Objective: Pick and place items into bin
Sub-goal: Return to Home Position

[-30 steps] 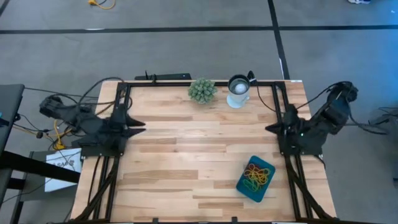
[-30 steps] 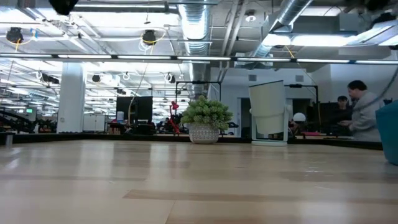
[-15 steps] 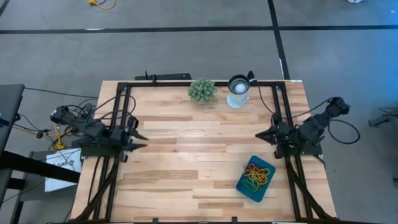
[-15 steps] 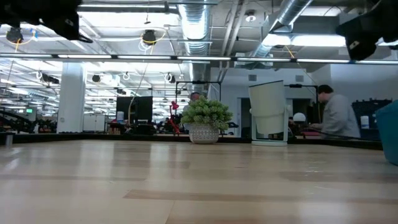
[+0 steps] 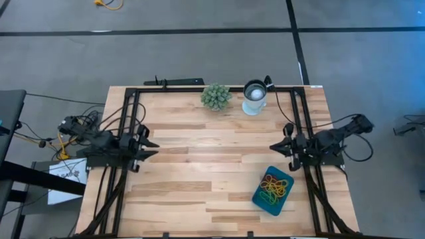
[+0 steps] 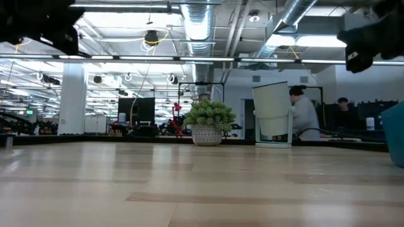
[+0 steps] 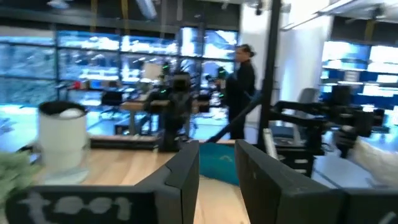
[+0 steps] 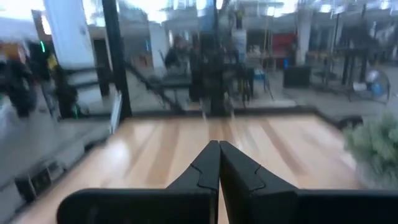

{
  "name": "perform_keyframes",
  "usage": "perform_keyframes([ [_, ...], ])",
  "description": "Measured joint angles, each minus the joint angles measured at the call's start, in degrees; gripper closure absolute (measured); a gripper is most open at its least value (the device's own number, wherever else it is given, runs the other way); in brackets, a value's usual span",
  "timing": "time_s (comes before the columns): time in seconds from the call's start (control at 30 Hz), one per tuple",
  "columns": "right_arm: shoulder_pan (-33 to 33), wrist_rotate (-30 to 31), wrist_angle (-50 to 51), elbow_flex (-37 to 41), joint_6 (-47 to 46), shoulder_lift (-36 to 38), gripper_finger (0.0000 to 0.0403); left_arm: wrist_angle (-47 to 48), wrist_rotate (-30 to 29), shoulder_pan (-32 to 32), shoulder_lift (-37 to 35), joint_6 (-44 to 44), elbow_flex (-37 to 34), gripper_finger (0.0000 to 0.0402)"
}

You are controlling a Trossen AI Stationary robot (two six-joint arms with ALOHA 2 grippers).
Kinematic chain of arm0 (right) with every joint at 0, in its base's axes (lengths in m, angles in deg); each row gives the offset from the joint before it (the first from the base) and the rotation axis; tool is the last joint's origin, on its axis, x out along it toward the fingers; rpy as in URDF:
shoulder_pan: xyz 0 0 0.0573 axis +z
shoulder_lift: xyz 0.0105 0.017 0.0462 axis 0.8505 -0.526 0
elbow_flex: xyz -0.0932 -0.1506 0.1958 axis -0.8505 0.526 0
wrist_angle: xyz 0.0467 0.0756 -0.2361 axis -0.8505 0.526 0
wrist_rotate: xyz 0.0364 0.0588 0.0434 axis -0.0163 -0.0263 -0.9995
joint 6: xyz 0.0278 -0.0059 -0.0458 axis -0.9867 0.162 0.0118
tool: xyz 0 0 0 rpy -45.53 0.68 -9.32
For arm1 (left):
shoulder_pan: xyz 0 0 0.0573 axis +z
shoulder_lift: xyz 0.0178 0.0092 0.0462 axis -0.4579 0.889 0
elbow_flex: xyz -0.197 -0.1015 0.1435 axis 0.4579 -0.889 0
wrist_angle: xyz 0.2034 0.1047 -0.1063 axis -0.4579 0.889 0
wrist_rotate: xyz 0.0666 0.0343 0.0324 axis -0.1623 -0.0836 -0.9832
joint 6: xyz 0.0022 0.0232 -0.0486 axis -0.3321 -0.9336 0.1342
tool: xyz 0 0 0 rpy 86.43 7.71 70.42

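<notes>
The teal bin (image 5: 273, 190) lies near the table's near right corner, with a heap of coloured rubber bands (image 5: 275, 187) inside it; its wall shows at the low view's right edge (image 6: 398, 135). I see no loose bands on the wood. My left gripper (image 5: 154, 145) hovers over the table's left side, slightly open, with a strip of teal visible between its fingers (image 7: 217, 165). My right gripper (image 5: 272, 147) hovers over the right side, beyond the bin's far end, shut (image 8: 219, 152). Both point toward the table's middle and hold nothing.
A spiky green plant ball (image 5: 216, 97) and a round white-and-metal cup (image 5: 254, 97) stand at the far edge. Black frame rails (image 5: 199, 88) run along the far edge and both sides. Bare wood lies between the grippers. A person (image 6: 304, 116) moves in the room behind.
Both arms have unfolded from their tucked poses. The right gripper has moved toward the table's middle and slightly toward the near edge, its arm stretching out level. The left gripper has shifted toward the near edge. In the low view both have come down into the top corners.
</notes>
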Motion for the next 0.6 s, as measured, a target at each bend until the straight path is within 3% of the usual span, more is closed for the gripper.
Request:
perform_keyframes([
  [0.13, -2.7, -3.3, -4.9, 2.4, -0.2, -0.4, 0.0401, 0.4, -2.8, 0.0, 0.0, 1.7, -0.9, 0.0308],
  [0.37, -7.1, -3.8, -4.7, 2.4, 1.4, -0.8, 0.0401, 6.7, -1.9, 0.0, 0.3, 3.7, -0.9, 0.0308],
  [0.6, -8.8, -3.8, -4.6, 2.4, 0.6, -0.7, 0.0401, 8.5, -8.2, 0.0, 0.6, 3.1, -0.9, 0.0308],
])
